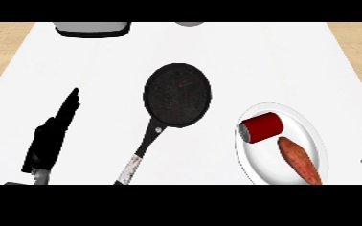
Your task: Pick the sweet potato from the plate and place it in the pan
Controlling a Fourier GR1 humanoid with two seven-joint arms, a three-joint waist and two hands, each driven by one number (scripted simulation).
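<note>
Sweet potato (299, 161) lies on the white plate (298, 118), in the plate's near-right part, long axis running from far-left to near-right, its near end at the view's lower edge. Just beside its far end, on the same plate, a red can (262, 128) lies on its side with its grey end facing left; whether the two touch cannot be told. The plate sits at the near right of the white counter (268, 62). Left of the plate, apart from it, the black pan (177, 95) rests mid-counter, nothing in it, its handle (145, 146) pointing near and slightly left. Well left of the pan, the left robot hand (50, 139) shows with fingers straight and pointing far, holding nothing. The right robot hand does not show. At the far edge: a grey, dark-based object (93, 28) at left, and a small grey round item (188, 23) near centre.
</note>
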